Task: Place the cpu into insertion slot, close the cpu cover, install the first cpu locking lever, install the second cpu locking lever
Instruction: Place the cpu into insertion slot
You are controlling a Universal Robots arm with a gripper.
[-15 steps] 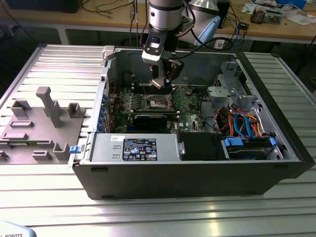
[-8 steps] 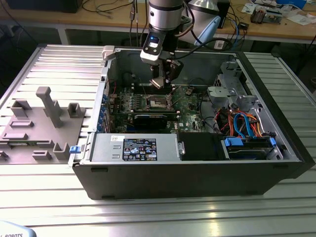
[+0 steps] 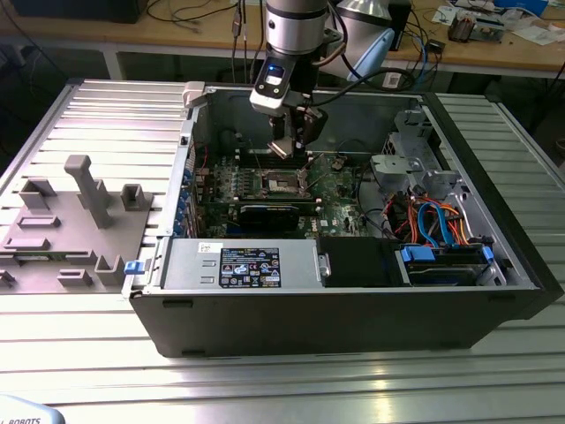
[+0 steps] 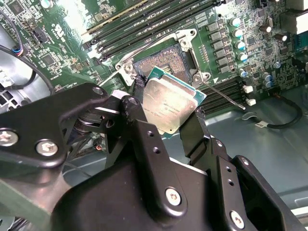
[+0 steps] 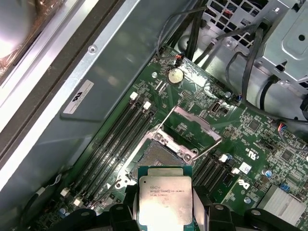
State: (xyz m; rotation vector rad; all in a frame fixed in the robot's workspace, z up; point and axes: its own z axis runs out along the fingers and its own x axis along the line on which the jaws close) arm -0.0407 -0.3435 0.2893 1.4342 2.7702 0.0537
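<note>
The arm [image 3: 291,35] reached down into the open computer case [image 3: 353,309], which lay open side up on the slatted metal worktop [image 3: 265,380]. The fingers [image 4: 192,134] were clamped on the cpu [image 4: 168,103], one black finger on each of two opposite edges, and its dull silver top faced the cameras in both wrist views. The chip hovered close above the insertion slot [image 5: 154,156], a little off to one side and not seated, so the socket's dark centre lay bare. The cpu cover [image 5: 190,127] stood tilted up on the side of the socket away from the chip, with green board showing through its square opening. A thin wire lever [image 4: 222,94] was swung out beside the socket.

The case was crowded. The green motherboard [image 3: 340,181] carried long memory slots [image 5: 120,139] on both sides of the socket, and a coin cell [image 5: 175,75] lay farther along the board. A black expansion card [image 3: 269,215] and a labelled power supply [image 3: 238,263] sat along the near wall. Blue and orange cables [image 3: 437,219] ran by the drive bay at the exterior view's right. Outside the case, at the exterior view's left, a grey fixture block [image 3: 62,234] sat on the worktop.
</note>
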